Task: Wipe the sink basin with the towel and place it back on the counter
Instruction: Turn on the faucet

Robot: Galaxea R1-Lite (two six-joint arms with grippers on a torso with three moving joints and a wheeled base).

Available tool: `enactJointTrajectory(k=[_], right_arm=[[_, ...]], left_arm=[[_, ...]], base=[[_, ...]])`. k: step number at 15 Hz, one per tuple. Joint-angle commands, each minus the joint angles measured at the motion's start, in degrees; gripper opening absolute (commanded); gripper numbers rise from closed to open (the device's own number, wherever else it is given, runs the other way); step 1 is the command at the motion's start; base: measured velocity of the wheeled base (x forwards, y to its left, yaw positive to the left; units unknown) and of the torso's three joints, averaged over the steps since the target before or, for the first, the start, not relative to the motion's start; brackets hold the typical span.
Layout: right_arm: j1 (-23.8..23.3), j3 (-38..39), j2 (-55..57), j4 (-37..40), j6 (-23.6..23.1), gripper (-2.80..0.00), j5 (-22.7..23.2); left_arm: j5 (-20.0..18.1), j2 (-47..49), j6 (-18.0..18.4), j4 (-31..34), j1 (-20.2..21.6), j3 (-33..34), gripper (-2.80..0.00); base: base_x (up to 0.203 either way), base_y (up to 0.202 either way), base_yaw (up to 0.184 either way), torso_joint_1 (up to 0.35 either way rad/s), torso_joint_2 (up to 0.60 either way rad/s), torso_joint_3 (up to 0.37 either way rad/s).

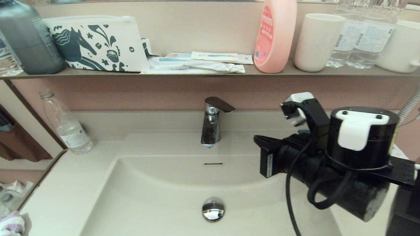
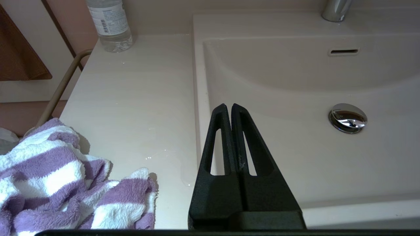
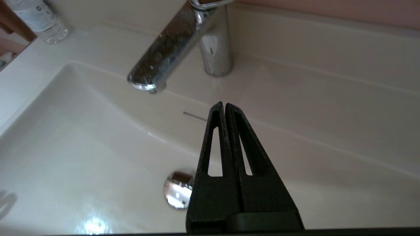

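The purple and white striped towel (image 2: 49, 183) lies crumpled on the counter (image 2: 137, 98) left of the sink basin (image 2: 295, 154). In the head view, a bit of the towel (image 1: 5, 226) shows at the counter's near left corner. My left gripper (image 2: 228, 106) is shut and empty. It hovers over the basin's left rim, apart from the towel. My right gripper (image 3: 224, 105) is also shut and empty. It hangs over the right side of the basin (image 1: 156, 200), to the right of the faucet (image 3: 170, 49) and of the drain plug (image 3: 177, 188).
A clear water bottle (image 1: 68, 126) stands at the counter's back left corner. The shelf (image 1: 197, 75) above holds a horse-print pouch (image 1: 96, 44), a pink bottle (image 1: 275, 32), cups and bottles. The right arm (image 1: 361, 146) covers the basin's right edge.
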Motion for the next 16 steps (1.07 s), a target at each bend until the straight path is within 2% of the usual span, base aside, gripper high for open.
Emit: enactJointTrajectory(k=[1, 5, 9, 11, 14, 16], right_arm=[[1.7, -5.9, 8.1, -0.4, -0.3, -2.80, -1.8], [1.8, -13.6, 15.6, -2.2, -1.2, -2.80, -3.8], [1.7, -21.2, 22.6, -9.7, -7.3, -2.80, -5.3], [1.7, -25.3, 25.0, -10.3, -9.0, -2.80, -7.6], [0.8, -26.5, 26.1, -10.4, -12.2, -2.80, -8.2], [0.4, -29.0, 26.6, -10.4, -12.6, -2.80, -9.1]], left_arm=[[0.0, 0.0, 0.0, 0.0, 0.0, 0.0, -2.80], [0.0, 0.0, 0.0, 0.0, 0.0, 0.0, -2.80], [0.0, 0.0, 0.0, 0.0, 0.0, 0.0, -2.80], [0.0, 0.0, 0.0, 0.0, 0.0, 0.0, -2.80], [0.0, 0.0, 0.0, 0.1, 0.0, 0.0, -2.80], [0.0, 0.0, 0.0, 0.0, 0.0, 0.0, -2.80]], base=[[0.000, 0.000, 0.000, 0.000, 0.00, 0.000], [0.000, 0.000, 0.000, 0.000, 0.00, 0.000], [0.000, 0.000, 0.000, 0.000, 0.00, 0.000], [0.000, 0.000, 0.000, 0.000, 0.00, 0.000], [0.000, 0.000, 0.000, 0.000, 0.00, 0.000], [0.000, 0.000, 0.000, 0.000, 0.00, 0.000]])
